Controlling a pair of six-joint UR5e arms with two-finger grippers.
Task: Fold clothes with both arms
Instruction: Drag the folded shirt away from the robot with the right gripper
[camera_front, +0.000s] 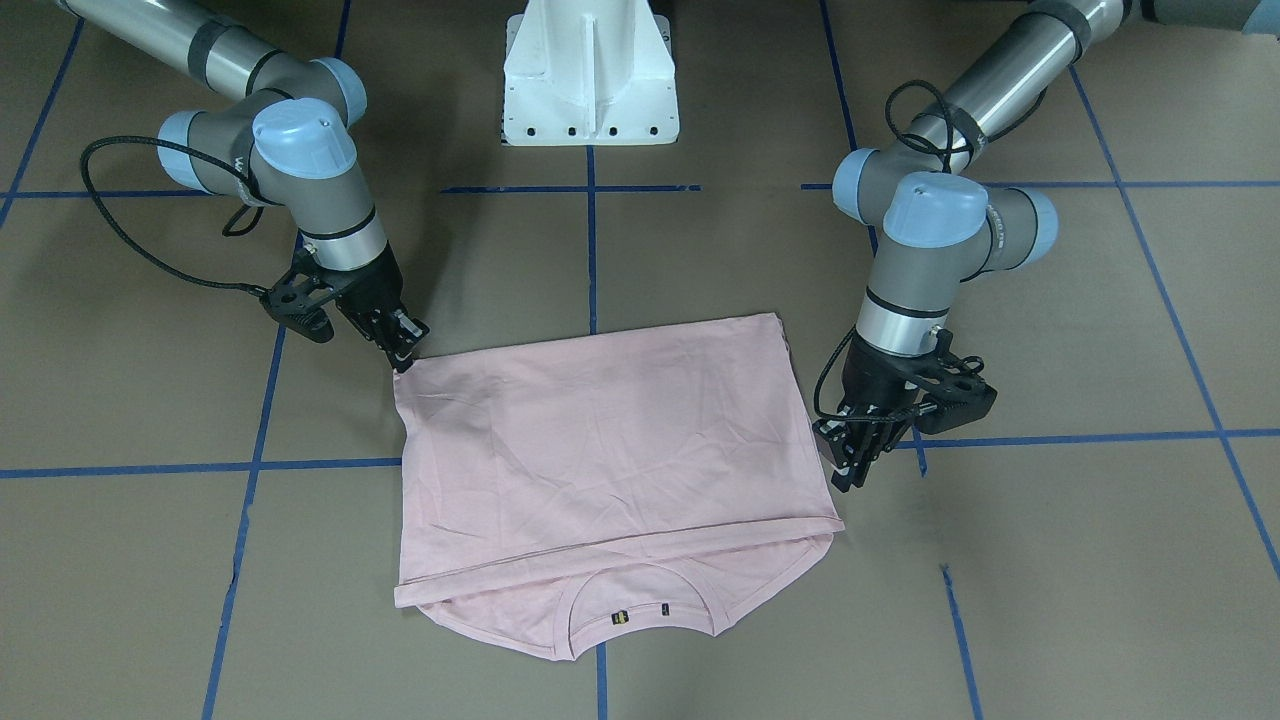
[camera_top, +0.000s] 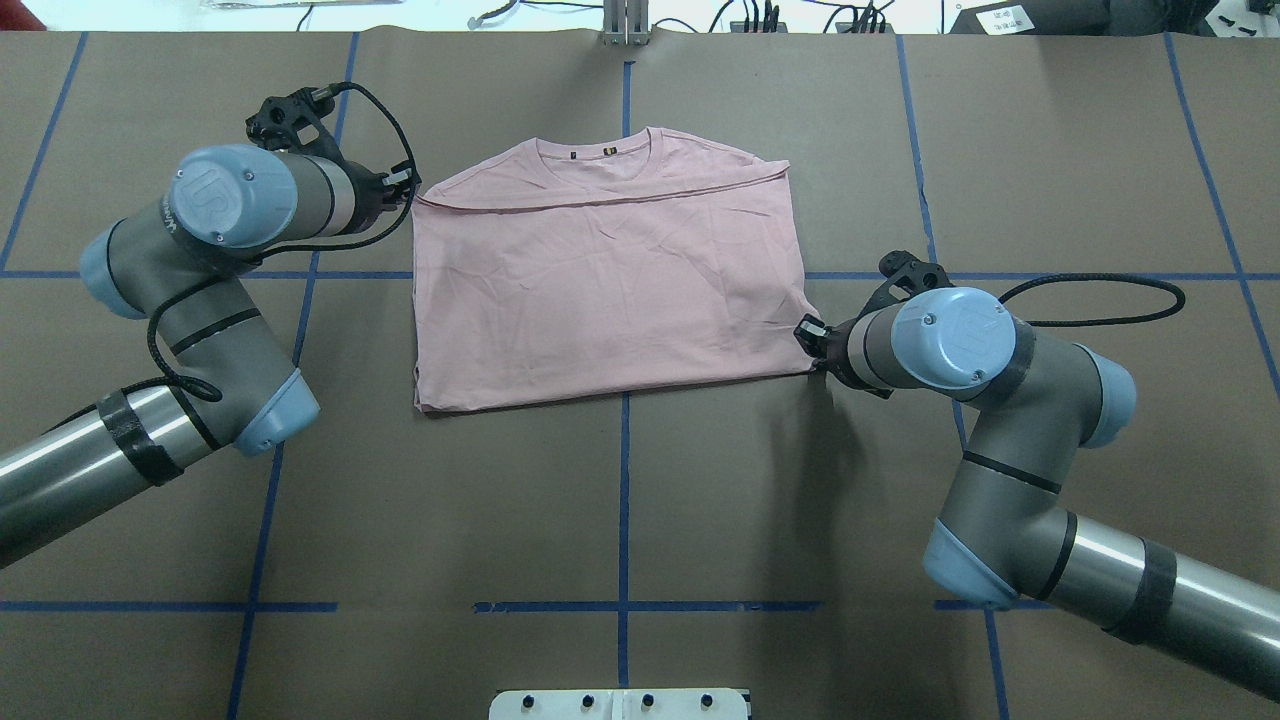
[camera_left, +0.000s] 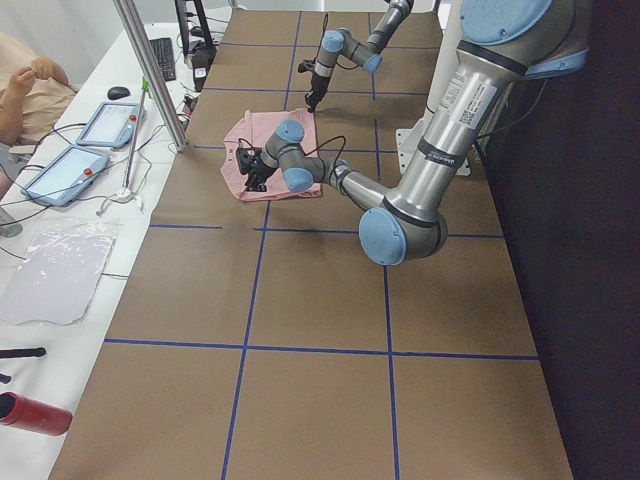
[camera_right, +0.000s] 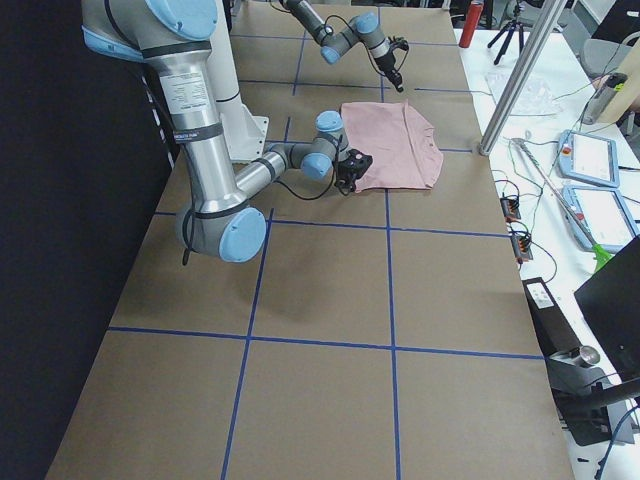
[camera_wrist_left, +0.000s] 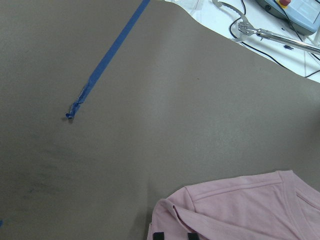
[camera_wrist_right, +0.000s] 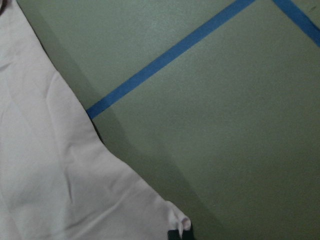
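1. right gripper (camera_front: 404, 357) is pinching the pink t-shirt (camera_front: 610, 440) at its corner, fingers closed on cloth.
2. the t-shirt is lying folded flat between both grippers.
3. left gripper (camera_front: 850, 470) is sitting at the collar-end corner, fingers slightly apart; it is gripping nothing.

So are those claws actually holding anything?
The right gripper pinches the pink T-shirt by a corner of its folded edge. The left gripper sits open at the shoulder corner, seemingly gripping nothing.

Left arm (camera_top: 215, 330), right arm (camera_top: 1010, 440): silver tubular links, grey joint housings, light blue round caps with an embossed logo, thin black rings, black tape bands, looping black cables (camera_top: 1100, 279), black jaws. White pedestal base (camera_front: 590, 70), bolt holes along its foot.
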